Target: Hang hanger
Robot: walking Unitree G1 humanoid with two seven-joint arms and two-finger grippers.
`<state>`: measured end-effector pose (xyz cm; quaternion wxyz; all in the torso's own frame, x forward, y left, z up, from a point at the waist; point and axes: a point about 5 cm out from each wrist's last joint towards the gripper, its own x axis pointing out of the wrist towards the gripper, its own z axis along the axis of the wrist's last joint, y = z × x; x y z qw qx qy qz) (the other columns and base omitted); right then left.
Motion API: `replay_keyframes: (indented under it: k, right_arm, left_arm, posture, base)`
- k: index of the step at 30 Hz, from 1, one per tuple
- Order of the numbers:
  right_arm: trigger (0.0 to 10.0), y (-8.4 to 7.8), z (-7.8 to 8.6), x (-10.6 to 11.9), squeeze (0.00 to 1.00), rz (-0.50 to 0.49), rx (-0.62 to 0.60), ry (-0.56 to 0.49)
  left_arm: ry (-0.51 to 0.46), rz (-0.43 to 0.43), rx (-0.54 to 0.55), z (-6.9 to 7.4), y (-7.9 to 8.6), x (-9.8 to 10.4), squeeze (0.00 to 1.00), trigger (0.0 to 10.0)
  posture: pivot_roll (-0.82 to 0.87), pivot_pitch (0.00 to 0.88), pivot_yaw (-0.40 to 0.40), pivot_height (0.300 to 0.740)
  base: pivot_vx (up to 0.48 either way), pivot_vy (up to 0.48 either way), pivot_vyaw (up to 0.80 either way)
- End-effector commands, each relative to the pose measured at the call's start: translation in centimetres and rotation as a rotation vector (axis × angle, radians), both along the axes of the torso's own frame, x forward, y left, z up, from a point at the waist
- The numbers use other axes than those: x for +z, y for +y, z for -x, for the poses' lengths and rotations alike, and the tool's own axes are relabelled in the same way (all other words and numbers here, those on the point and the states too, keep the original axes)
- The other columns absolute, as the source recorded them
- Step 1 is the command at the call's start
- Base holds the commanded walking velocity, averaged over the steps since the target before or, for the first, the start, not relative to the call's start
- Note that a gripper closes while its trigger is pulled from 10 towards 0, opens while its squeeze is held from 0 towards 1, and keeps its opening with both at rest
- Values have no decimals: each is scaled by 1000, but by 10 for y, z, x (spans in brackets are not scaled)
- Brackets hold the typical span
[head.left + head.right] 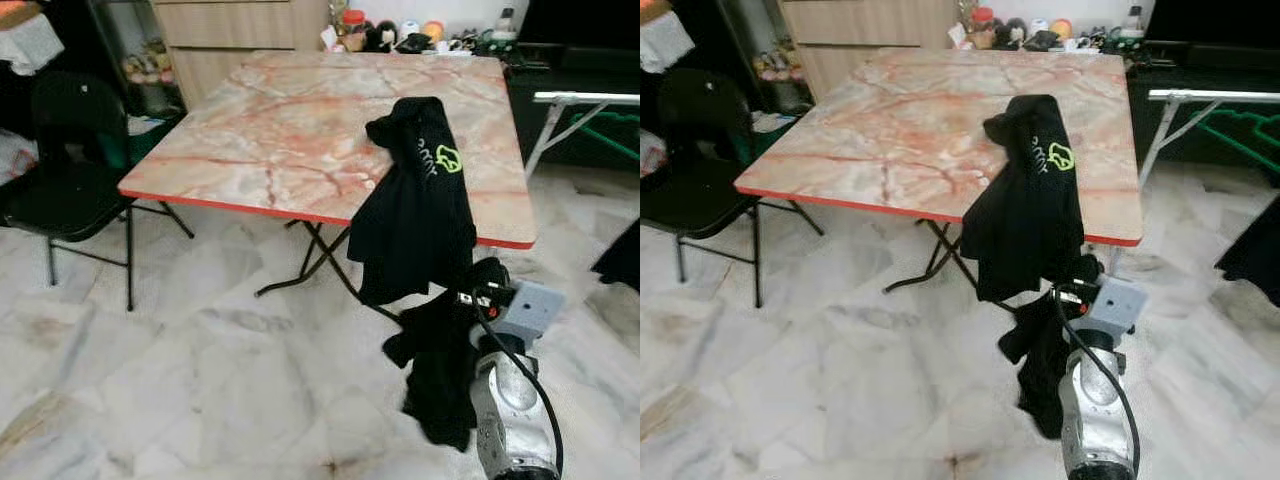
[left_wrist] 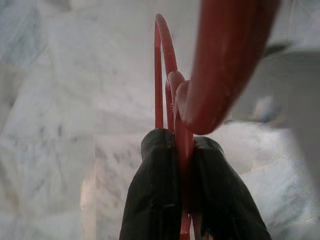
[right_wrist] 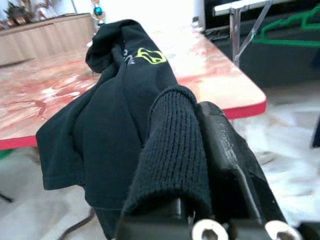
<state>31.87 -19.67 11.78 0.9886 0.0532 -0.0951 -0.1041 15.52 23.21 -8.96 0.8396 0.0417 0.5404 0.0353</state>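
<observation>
A red hanger is pinched between the closed fingers of the left gripper, above marble floor. A ribbed cuff of the black garment is clamped by the right gripper, its silver arm raised below the table edge. The garment is draped over the marble-patterned table; a black chair stands to the left.
</observation>
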Motion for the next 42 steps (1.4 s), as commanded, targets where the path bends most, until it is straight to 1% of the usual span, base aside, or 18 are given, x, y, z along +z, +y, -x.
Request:
replay_keyframes:
  k: [1, 11, 20, 38, 42]
  right_arm:
    - [10000, 8, -3, 10, 0, 1, 21, -43]
    - [10000, 8, -3, 11, 0, 4, 20, -50]
    - [10000, 9, -3, 12, 0, 6, 20, -56]
    - [10000, 11, -5, 20, 0, 26, 22, -89]
    - [10000, 15, -6, 25, 0, 47, 45, -111]
  left_arm:
    - [19, -17, 5, 8, 6, -2, 0, 10000]
    - [9, 10, 15, 7, 4, -1, 0, 10000]
    - [11, 9, 1, 6, 4, -1, 0, 10000]
    - [10, 12, -6, 6, 5, -1, 0, 10000]
    - [10, 14, -9, 6, 5, -1, 0, 10000]
  posture:
    - [12, 140, 42, 740]
    - [18, 145, 42, 740]
    - [18, 146, 42, 740]
    - [20, 143, 50, 740]
    - [20, 142, 50, 740]
  base:
    - [0, 0, 0]
    - [0, 0, 0]
    - [0, 0, 0]
    - [315, 0, 0]
    - [368, 0, 0]
